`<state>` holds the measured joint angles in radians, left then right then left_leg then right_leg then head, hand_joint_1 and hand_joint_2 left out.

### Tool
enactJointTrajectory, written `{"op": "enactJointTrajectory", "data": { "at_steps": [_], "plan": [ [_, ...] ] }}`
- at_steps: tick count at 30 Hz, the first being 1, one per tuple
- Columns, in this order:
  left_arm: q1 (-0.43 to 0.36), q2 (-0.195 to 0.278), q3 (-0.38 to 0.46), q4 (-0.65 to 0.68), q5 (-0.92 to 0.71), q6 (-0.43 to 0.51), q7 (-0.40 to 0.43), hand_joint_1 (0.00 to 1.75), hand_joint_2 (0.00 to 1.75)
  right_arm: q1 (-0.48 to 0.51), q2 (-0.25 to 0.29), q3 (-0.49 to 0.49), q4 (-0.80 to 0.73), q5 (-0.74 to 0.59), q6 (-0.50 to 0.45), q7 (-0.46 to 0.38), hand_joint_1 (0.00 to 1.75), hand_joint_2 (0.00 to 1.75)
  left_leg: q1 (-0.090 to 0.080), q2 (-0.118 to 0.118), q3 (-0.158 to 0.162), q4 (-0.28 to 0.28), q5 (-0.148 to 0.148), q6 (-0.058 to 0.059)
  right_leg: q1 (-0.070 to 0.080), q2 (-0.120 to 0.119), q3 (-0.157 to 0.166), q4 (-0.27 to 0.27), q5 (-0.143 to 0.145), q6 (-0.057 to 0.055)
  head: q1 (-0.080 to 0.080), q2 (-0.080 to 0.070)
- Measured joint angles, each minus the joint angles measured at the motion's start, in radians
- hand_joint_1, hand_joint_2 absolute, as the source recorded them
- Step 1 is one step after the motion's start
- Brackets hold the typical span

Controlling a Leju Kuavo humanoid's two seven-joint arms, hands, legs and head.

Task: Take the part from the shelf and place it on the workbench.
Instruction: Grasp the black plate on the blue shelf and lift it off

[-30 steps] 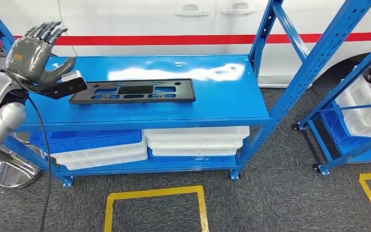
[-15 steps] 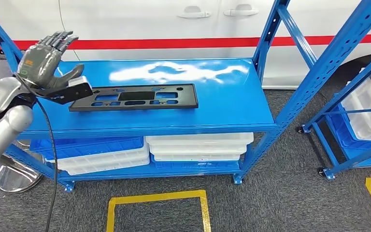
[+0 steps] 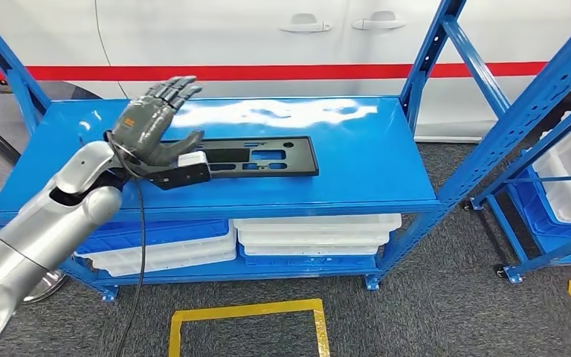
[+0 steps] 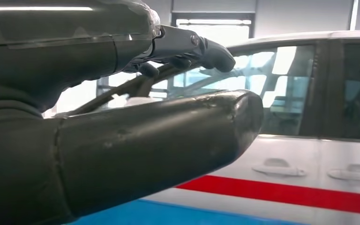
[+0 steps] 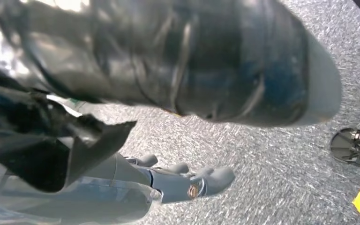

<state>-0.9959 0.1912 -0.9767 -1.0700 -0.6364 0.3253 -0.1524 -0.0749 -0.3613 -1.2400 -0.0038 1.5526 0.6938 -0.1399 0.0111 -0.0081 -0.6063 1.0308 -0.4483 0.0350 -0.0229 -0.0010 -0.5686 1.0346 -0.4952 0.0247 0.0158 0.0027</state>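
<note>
- In the head view the left hand (image 3: 156, 128) hovers over the left end of the black part (image 3: 249, 157), fingers (image 3: 172, 88) spread and pointing toward 1 o'clock, holding nothing; whether the palm touches the part cannot be told.
- The part is a long flat plate with cut-outs, lying flat on the blue top shelf (image 3: 357, 160), its length running from 9 to 3 o'clock.
- The left wrist view shows what the head view hides: the thick thumb (image 4: 168, 136) and a dark finger (image 4: 201, 47) held apart, with nothing between them, against the white car (image 4: 309, 154).
- The right wrist view shows the right hand (image 5: 183, 180) hanging over grey carpet (image 5: 272, 154), fingers straight and close together, holding nothing.
- Below the top shelf, white bins (image 3: 316, 229) and blue bins (image 3: 156, 232) are stacked.
- On the carpet at 6 o'clock lies a yellow tape square (image 3: 245, 309); a second blue rack (image 3: 557, 178) stands at 3 o'clock.
</note>
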Motion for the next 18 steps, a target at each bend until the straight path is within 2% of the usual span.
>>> {"op": "enactJointTrajectory", "data": {
  "at_steps": [2, 4, 5, 7, 9, 13, 14, 16, 17, 18],
  "plan": [
    [0.007, -0.022, -0.008, -0.021, -0.003, -0.006, 0.004, 0.00, 0.00, -0.011, 0.000, 0.006, 0.000, 0.000, 0.000, 0.004, 0.00, 0.00, 0.002, 0.000, 0.006, -0.006, 0.000, 0.011, -0.001, 0.000, -0.037, 0.077, -0.041, 0.007, 0.000, 0.000],
    [0.015, -0.036, -0.017, -0.033, -0.003, -0.010, 0.006, 0.00, 0.00, -0.016, 0.000, 0.011, 0.000, 0.000, -0.001, 0.004, 0.00, 0.00, -0.001, 0.000, 0.009, -0.007, -0.005, 0.018, -0.001, 0.000, -0.112, 0.207, -0.088, 0.011, 0.000, 0.000],
    [0.021, -0.041, -0.022, -0.037, -0.001, -0.014, 0.006, 0.00, 0.00, -0.016, 0.001, 0.013, 0.000, 0.000, 0.000, 0.004, 0.00, 0.00, -0.003, 0.000, 0.012, -0.006, -0.007, 0.020, -0.001, 0.000, -0.144, 0.253, -0.094, 0.011, 0.000, 0.000],
    [0.031, -0.045, -0.026, -0.042, 0.004, -0.023, 0.006, 0.00, 0.00, -0.016, 0.002, 0.015, 0.000, 0.000, 0.001, 0.005, 0.00, 0.00, -0.005, -0.001, 0.017, -0.006, -0.012, 0.022, -0.001, 0.000, -0.171, 0.277, -0.076, 0.010, 0.000, 0.000],
    [0.034, -0.046, -0.026, -0.044, 0.008, -0.026, 0.006, 0.00, 0.00, -0.015, 0.002, 0.015, 0.000, 0.000, 0.001, 0.005, 0.00, 0.00, -0.006, -0.001, 0.019, -0.006, -0.014, 0.022, -0.001, 0.000, -0.170, 0.266, -0.062, 0.009, 0.000, 0.000],
    [0.034, -0.046, -0.026, -0.044, 0.009, -0.027, 0.006, 0.00, 0.00, -0.015, 0.002, 0.015, 0.000, 0.000, 0.001, 0.005, 0.00, 0.00, -0.006, -0.001, 0.019, -0.006, -0.014, 0.022, -0.001, 0.000, -0.168, 0.260, -0.057, 0.009, 0.000, 0.000],
    [0.035, -0.047, -0.026, -0.045, 0.010, -0.028, 0.006, 0.00, 0.00, -0.015, 0.002, 0.015, 0.000, 0.000, 0.001, 0.005, 0.00, 0.00, -0.006, -0.001, 0.022, -0.006, -0.015, 0.022, 0.000, 0.000, -0.161, 0.241, -0.042, 0.008, 0.000, 0.000],
    [0.036, -0.050, -0.026, -0.049, 0.016, -0.033, 0.007, 0.00, 0.00, -0.015, 0.001, 0.016, 0.000, 0.000, 0.000, 0.004, 0.00, 0.00, -0.008, -0.002, 0.033, -0.007, -0.025, 0.018, 0.003, 0.002, -0.109, 0.117, 0.023, -0.001, 0.000, 0.000],
    [0.037, -0.052, -0.027, -0.051, 0.019, -0.036, 0.008, 0.00, 0.00, -0.015, 0.000, 0.016, 0.000, 0.000, 0.000, 0.004, 0.00, 0.00, -0.009, -0.003, 0.039, -0.008, -0.030, 0.012, 0.007, 0.003, -0.083, 0.054, 0.049, -0.008, 0.000, 0.000],
    [0.037, -0.053, -0.027, -0.054, 0.022, -0.039, 0.008, 0.00, 0.00, -0.015, -0.002, 0.017, 0.000, 0.000, 0.000, 0.003, 0.00, 0.00, -0.009, -0.002, 0.032, 0.017, -0.051, 0.002, 0.008, 0.002, -0.058, 0.003, 0.065, -0.018, 0.000, 0.000]
  ]
}}
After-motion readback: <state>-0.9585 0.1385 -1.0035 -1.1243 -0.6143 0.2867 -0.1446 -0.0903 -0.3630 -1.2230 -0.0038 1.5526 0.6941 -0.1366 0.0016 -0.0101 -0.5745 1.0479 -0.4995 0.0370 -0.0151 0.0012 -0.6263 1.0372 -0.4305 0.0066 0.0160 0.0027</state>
